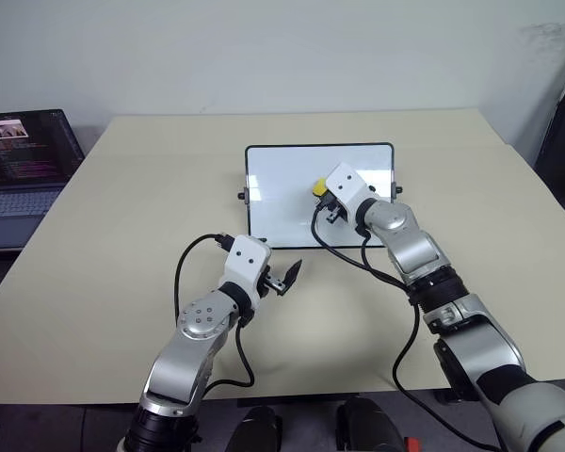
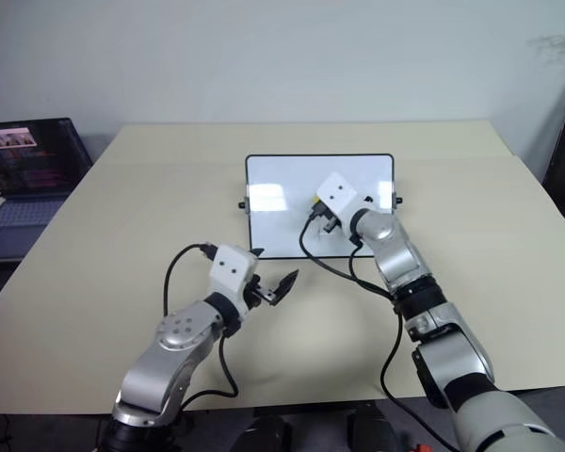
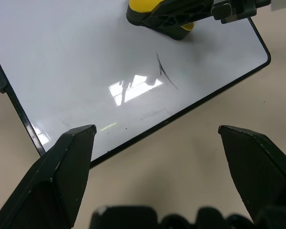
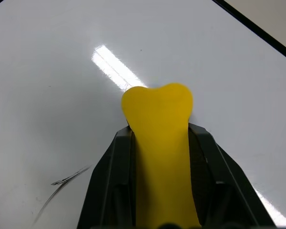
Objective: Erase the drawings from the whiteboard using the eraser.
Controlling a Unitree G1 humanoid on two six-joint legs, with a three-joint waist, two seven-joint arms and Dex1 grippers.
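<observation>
Right gripper (image 4: 159,143) clamps eraser (image 4: 158,138) lengthwise, tip toward whiteboard (image 1: 282,202) far edge; left gripper (image 3: 157,143) agape. Wrist views reveal a faint stroke (image 3: 164,71).

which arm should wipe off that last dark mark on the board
Right. Its gripper is shut on the oblong yellow eraser over the glossy white board, beside the thin dark stroke. The left gripper is open, empty, off the board's edge.

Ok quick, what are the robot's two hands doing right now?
Left gripper: open, holding nothing, near the whiteboard's edge.
Right gripper: shut on the yellow eraser, over the whiteboard.
</observation>
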